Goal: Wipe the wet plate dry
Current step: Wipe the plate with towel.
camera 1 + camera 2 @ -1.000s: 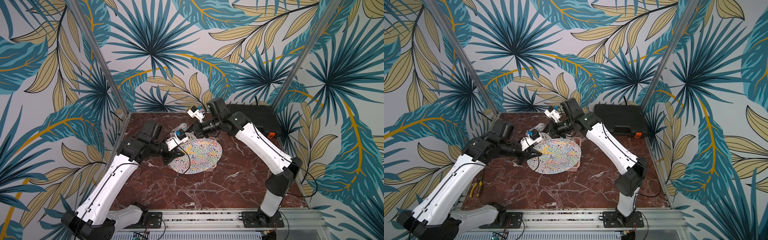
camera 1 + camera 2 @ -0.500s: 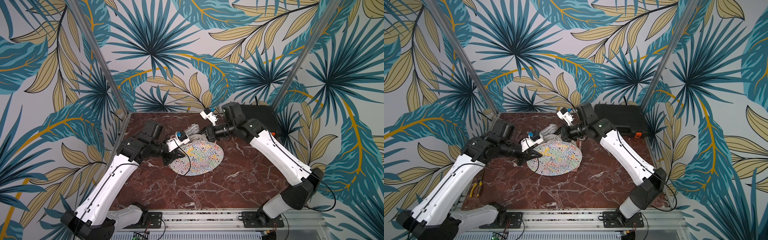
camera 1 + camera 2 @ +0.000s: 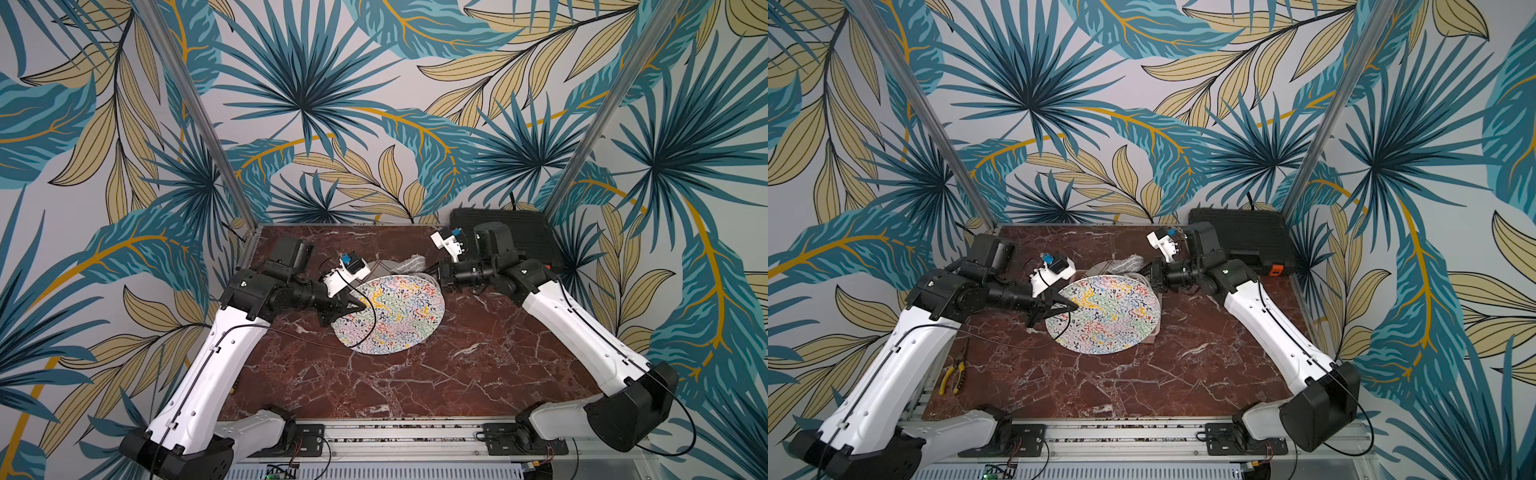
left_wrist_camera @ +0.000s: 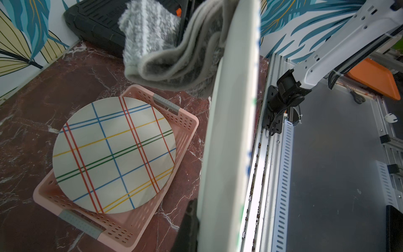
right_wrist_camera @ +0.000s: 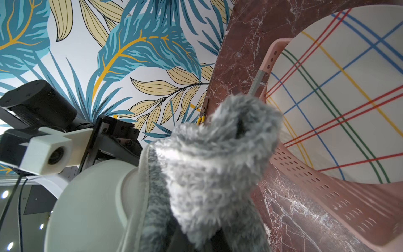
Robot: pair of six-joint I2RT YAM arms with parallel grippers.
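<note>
A round plate (image 3: 390, 316) (image 3: 1106, 313) with a colourful squiggle pattern hangs tilted above the marble table. My left gripper (image 3: 359, 306) (image 3: 1073, 307) is shut on its left rim. In the left wrist view the plate (image 4: 229, 131) is edge-on, with one dark finger (image 4: 188, 227) against it. My right gripper (image 3: 436, 274) (image 3: 1148, 274) is shut on a fluffy grey cloth (image 3: 409, 264) (image 3: 1127, 262) at the plate's far right rim. The cloth (image 4: 165, 54) (image 5: 209, 163) lies against the plate's pale underside (image 5: 91, 207) and hides the right jaws.
Under the held plate sits a pink perforated basket (image 4: 122, 231) (image 5: 327, 196) holding a plaid-lined plate (image 4: 113, 152) (image 5: 338, 98). A black case (image 3: 511, 232) (image 3: 1237, 237) stands at the back right. Yellow pliers (image 3: 953, 376) lie on the table near its left edge.
My right gripper has carried the cloth rightward along the plate's far rim, from the back left to the far right edge. The left arm and plate have barely moved.
</note>
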